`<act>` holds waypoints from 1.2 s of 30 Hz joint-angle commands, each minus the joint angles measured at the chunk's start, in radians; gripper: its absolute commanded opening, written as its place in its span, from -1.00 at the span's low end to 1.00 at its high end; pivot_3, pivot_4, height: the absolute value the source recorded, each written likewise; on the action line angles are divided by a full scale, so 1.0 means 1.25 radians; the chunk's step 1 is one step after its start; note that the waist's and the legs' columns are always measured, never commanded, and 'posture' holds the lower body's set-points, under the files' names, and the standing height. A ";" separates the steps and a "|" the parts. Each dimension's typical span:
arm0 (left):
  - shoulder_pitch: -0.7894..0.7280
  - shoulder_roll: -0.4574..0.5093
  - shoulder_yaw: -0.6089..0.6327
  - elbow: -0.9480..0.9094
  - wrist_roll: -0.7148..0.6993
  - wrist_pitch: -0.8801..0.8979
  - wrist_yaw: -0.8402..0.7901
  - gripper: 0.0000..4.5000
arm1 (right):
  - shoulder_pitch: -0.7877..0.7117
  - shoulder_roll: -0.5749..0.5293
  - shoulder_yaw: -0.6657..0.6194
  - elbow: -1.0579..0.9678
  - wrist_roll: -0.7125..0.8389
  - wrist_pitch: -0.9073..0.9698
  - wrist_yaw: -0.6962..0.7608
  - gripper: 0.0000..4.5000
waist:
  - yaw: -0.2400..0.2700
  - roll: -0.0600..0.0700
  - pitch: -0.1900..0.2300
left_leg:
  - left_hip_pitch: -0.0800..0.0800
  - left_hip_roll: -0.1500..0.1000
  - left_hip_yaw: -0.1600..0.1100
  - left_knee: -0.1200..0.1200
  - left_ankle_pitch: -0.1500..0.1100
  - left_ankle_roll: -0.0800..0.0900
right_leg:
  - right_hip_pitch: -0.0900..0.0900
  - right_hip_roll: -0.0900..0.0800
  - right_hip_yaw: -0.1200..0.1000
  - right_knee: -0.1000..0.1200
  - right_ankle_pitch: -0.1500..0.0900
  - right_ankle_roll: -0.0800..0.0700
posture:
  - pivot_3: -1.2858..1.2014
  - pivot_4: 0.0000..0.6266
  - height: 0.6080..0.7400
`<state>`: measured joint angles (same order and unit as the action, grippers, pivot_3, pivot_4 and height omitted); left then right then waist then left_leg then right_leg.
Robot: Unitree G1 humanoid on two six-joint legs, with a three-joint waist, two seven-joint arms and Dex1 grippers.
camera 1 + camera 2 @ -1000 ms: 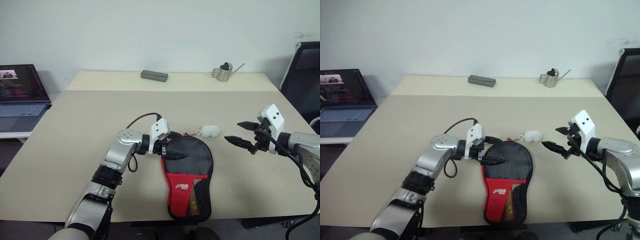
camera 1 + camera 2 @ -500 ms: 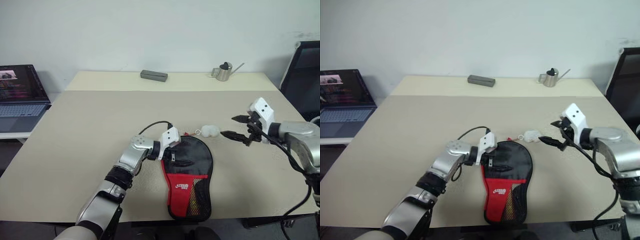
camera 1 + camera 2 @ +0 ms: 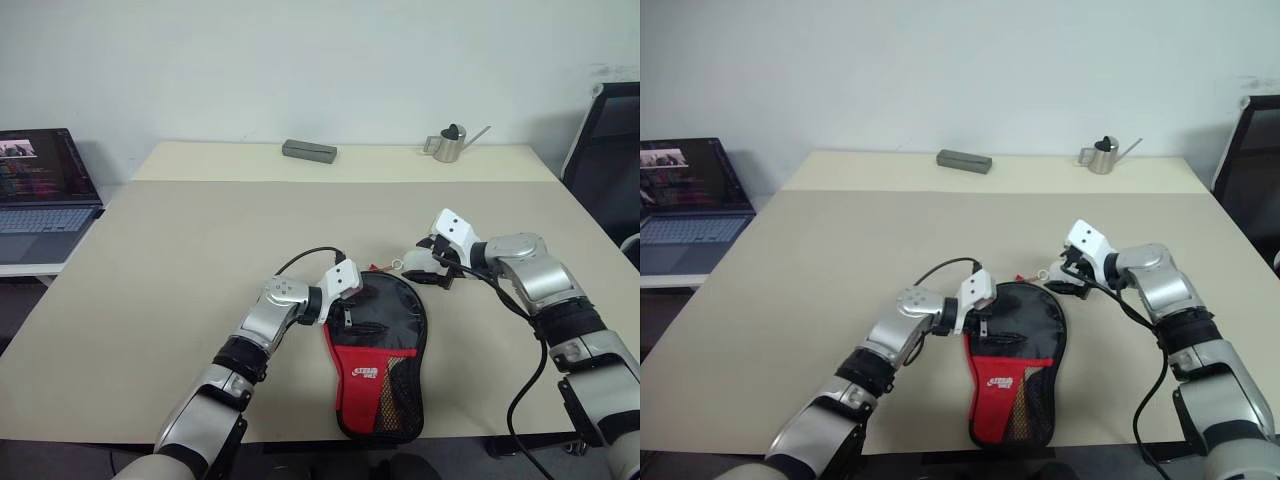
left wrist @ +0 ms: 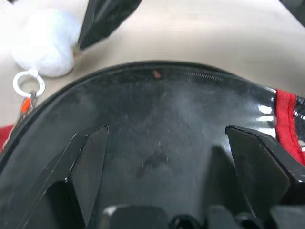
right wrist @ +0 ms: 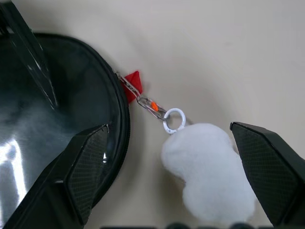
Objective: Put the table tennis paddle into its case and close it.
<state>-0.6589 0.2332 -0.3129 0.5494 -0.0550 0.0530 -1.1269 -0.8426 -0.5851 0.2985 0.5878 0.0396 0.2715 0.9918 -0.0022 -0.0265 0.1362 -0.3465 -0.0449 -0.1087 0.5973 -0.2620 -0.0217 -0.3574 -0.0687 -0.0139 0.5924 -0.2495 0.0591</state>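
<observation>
The case lies flat on the desk near its front edge, its round black end away from the robot and its red mesh-pocketed part toward it. Whether the table tennis paddle is inside cannot be told; none of it shows. The left gripper, fingers spread wide, sits on the case's black upper part. The right gripper, also spread, straddles the white fluffy charm just beside the case's top edge, without visibly pinching it. A grey box and a small metal watering can stand far back.
</observation>
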 commanded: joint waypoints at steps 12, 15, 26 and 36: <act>0.010 -0.010 -0.007 -0.054 -0.001 0.001 0.002 0.93 | -0.161 0.060 0.034 0.352 -0.179 -0.262 0.002 0.60 | -0.004 0.001 0.000 | 0.000 0.000 0.001 0.001 0.001 0.000 | 0.000 0.001 0.001 0.001 0.002 -0.003 | 0.03 -0.52 1.00; 0.011 -0.011 -0.009 -0.056 -0.001 0.002 0.003 0.93 | -0.164 0.065 0.033 0.366 -0.194 -0.275 0.010 0.12 | -0.005 0.001 0.000 | 0.001 0.000 0.001 0.001 0.001 -0.001 | 0.000 0.001 0.001 0.001 0.002 -0.004 | 0.03 -0.52 1.00; 0.018 -0.014 -0.018 -0.042 0.009 0.022 0.013 0.93 | -0.143 0.041 0.033 0.326 -0.222 -0.304 0.045 -0.99 | -0.011 0.002 -0.001 | 0.001 0.000 0.001 0.001 0.001 -0.001 | 0.000 0.002 0.002 0.002 0.002 -0.004 | 0.03 -0.52 1.00; 0.013 -0.015 -0.025 0.005 0.018 0.022 0.010 0.93 | 0.012 -0.069 0.016 0.036 -0.208 -0.229 0.153 -0.99 | -0.010 0.005 -0.003 | 0.001 0.000 0.000 0.003 0.001 0.000 | 0.002 0.002 0.001 0.002 0.001 -0.001 | 0.03 -0.52 1.00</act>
<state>-0.6409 0.2183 -0.3371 0.5305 -0.0439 0.0787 -1.1139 -0.8416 -0.6359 0.3375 0.7016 -0.2290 -0.0366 1.1584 -0.0142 -0.0201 0.1322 -0.3450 -0.0445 -0.1089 0.6023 -0.2609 -0.0223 -0.3545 -0.0665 -0.0127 0.5945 -0.2489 0.0582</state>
